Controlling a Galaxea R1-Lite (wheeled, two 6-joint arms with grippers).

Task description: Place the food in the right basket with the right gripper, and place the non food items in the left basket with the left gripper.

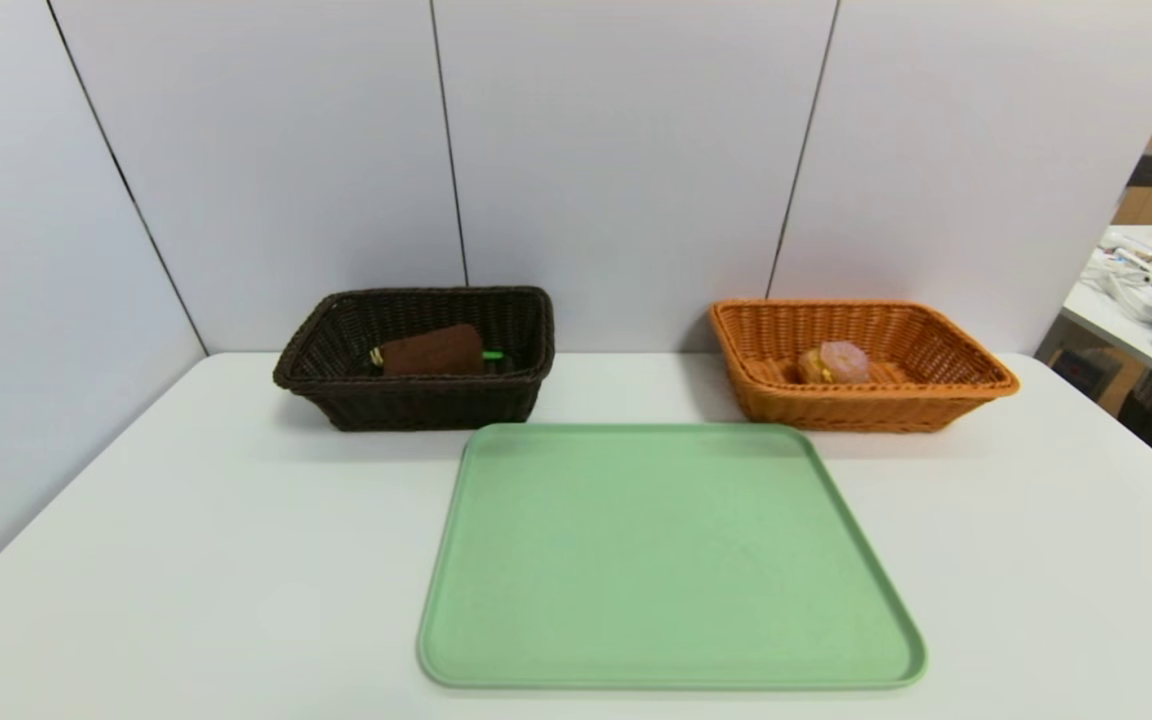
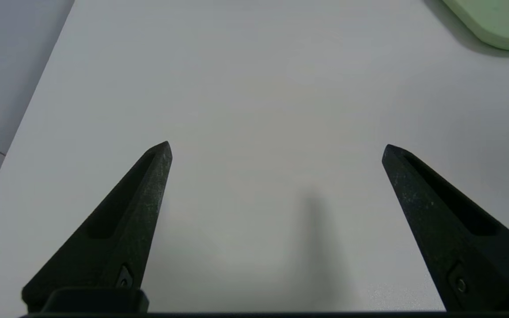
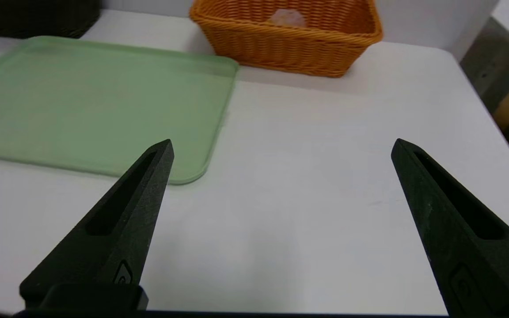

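Dark brown wicker basket [image 1: 414, 358] sits at the back left of the white table [image 1: 186, 560], against the wall panels. Inside: a flat brown rectangular item [image 1: 433, 351] leaning on the far wall, a green stick-like piece [image 1: 492, 355] poking out on one side of it, and a small yellowish bit [image 1: 376, 356] on the other. Can't identify any of them further.

Orange wicker basket [image 1: 861, 364] at the back right holds a pinkish lump [image 1: 843, 361] touching a tan-orange piece [image 1: 812, 367]; looks like food, type unclear. In the right wrist view only the top of the pink lump shows over the rim.

Green tray [image 1: 671, 555] is between and in front of the baskets, nothing on it.

Neither arm shows in the head view. Left gripper [image 2: 276, 148] has its fingers spread wide, holding nothing, over bare table with only a tray corner in frame. Right gripper [image 3: 282, 145] is likewise spread wide and holding nothing, over the table beside the tray's right edge, orange basket ahead.

Cluttered side table [image 1: 1151, 300] at far right is cut off by the frame edge.
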